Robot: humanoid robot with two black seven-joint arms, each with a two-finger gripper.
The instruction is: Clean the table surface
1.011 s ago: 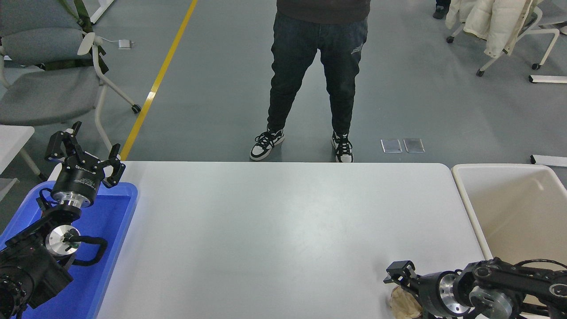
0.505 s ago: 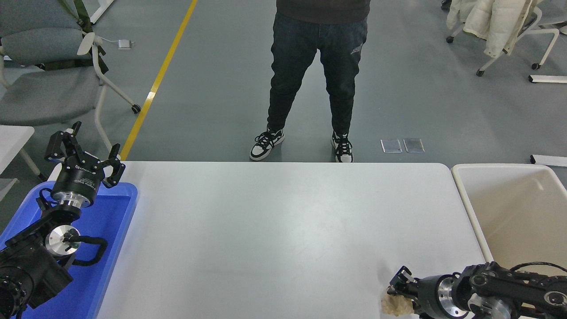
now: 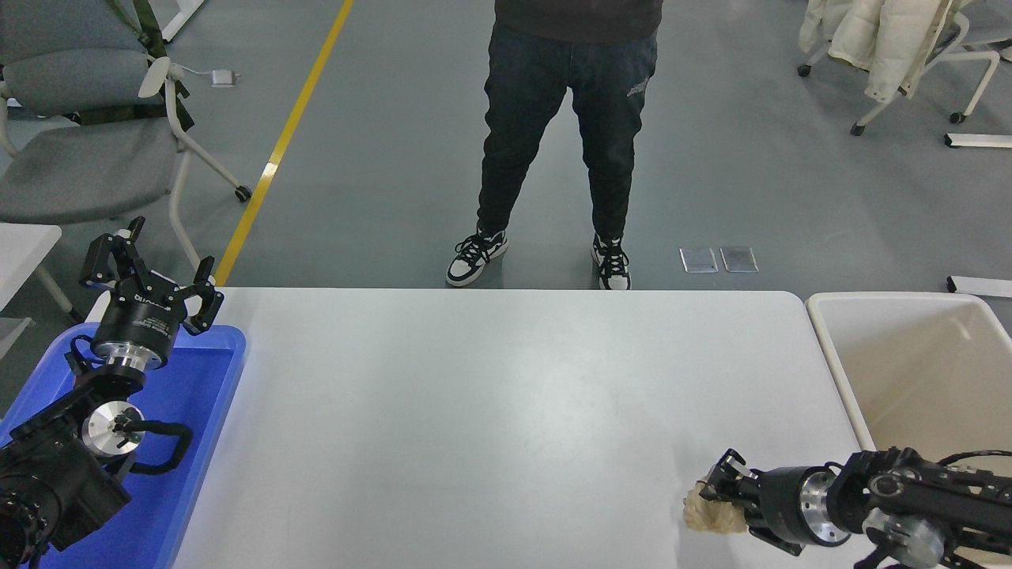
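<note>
The white table surface (image 3: 490, 411) fills the middle of the head view. My right gripper (image 3: 709, 499) lies low over its front right part, pointing left, and is shut on a crumpled piece of brown paper that rests against the tabletop. My left gripper (image 3: 150, 273) is open and empty, parked above the far end of the blue tray (image 3: 202, 395) at the lower left.
A beige tub (image 3: 909, 371) stands off the table's right end. A person in dark trousers (image 3: 569, 118) stands just beyond the far edge. A grey chair (image 3: 87, 150) is at the upper left.
My right gripper with the paper has shifted slightly up and away from the front edge, and the paper now shows fully beyond the fingertips. The left arm has not moved.
</note>
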